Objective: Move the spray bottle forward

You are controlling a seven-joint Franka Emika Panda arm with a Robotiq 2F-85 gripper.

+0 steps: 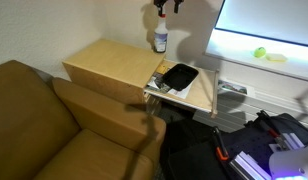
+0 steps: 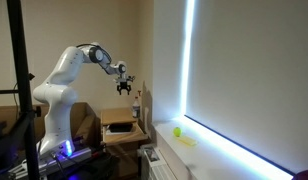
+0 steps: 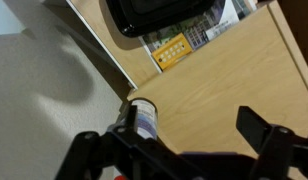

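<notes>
Wrist view: claw spread wide, holding nothing. The spray bottle stands upright off to one side of it, closer to one finger than the other. The bottle is right at the desk edge, with grey surface beyond. A black tray shows at the top of frame, with a yellow card-like item poking out beneath it; its print is too small to read.

Exterior views: these show height, which the wrist view does not. The claw hangs off to one side of the red nozzle, about level with it; contact cannot be judged. In an exterior view the bottle sits at the desk's far edge against the wall, and the tray is on the pulled-out drawer, well apart from it. Bare wood lies open between them and toward the brown couch. In an exterior view the white arm reaches over from the side.
</notes>
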